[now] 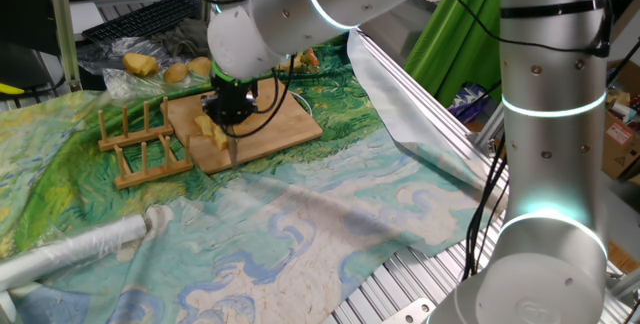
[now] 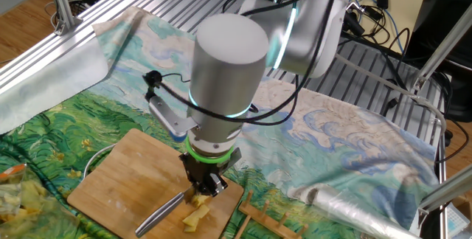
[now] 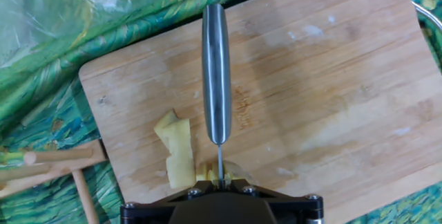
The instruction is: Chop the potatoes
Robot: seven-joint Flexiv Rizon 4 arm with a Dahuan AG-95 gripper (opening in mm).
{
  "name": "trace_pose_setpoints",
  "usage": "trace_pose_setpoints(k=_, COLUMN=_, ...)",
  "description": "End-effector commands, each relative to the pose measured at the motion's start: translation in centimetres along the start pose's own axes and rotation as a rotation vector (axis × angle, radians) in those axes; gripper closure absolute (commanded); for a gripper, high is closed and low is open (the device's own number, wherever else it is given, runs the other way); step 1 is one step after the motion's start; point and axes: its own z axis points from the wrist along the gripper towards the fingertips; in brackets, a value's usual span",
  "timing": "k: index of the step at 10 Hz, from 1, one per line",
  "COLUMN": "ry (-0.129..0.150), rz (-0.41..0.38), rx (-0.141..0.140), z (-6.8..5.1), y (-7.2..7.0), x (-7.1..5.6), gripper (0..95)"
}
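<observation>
On the wooden board (image 3: 331, 79), tool (image 2: 206, 182) pinches knife (image 3: 216, 72), blade down among potato chunks (image 3: 177, 151).

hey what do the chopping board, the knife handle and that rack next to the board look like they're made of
Chopping board: pale wood, likely bamboo, matte, visible grain strips.
Knife handle: brushed metal, probably steel, with a grey sheen.
Rack: light unfinished wood with dowel pegs.

Shown are one wooden board (image 3: 311, 92), one knife (image 3: 216, 72), one wooden rack (image 1: 142, 144), one gripper (image 2: 208, 184), and a cluster of potatoes (image 3: 176, 148) whose pieces cannot be counted exactly.
</observation>
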Motion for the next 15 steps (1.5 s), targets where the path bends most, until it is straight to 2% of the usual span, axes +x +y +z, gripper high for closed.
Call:
trace_pose_setpoints(k=1, ry=0.028, rz=-0.009, rx=0.008, z=0.9, y=0.2, x=0.1, gripper=95.0)
trace_pose_setpoints(k=4, ry=0.035, rz=0.001, rx=0.0, z=0.9, y=0.4, x=-0.8, gripper=95.0)
trace_pose_setpoints(k=5, ry=0.036, rz=0.016, rx=-0.007, z=0.8, y=0.4, x=-1.0, gripper=95.0)
trace_pose_setpoints(k=6, ry=0.04, rz=0.036, rx=-0.028, z=0.6, y=0.5, x=-1.2, gripper=95.0)
trace_pose_setpoints(k=7, ry=0.04, rz=0.041, rx=-0.03, z=0.4, y=0.6, x=-1.4, gripper=95.0)
trace_pose_setpoints(k=8, ry=0.031, rz=0.039, rx=-0.047, z=0.4, y=0.6, x=-1.4, gripper=95.0)
trace_pose_setpoints(k=9, ry=0.017, rz=0.027, rx=-0.048, z=0.5, y=0.6, x=-1.3, gripper=95.0)
trace_pose_setpoints(k=10, ry=0.0, rz=-0.031, rx=0.023, z=0.5, y=0.5, x=-1.0, gripper=95.0)
trace_pose_setpoints(k=11, ry=-0.012, rz=-0.054, rx=0.054, z=0.3, y=0.4, x=-0.7, gripper=95.0)
trace_pose_setpoints(k=13, ry=-0.018, rz=-0.054, rx=0.038, z=-0.3, y=0.1, x=-0.5, gripper=95.0)
trace_pose_setpoints(k=15, ry=-0.025, rz=-0.078, rx=0.063, z=0.0, y=0.0, x=-0.8, gripper=95.0)
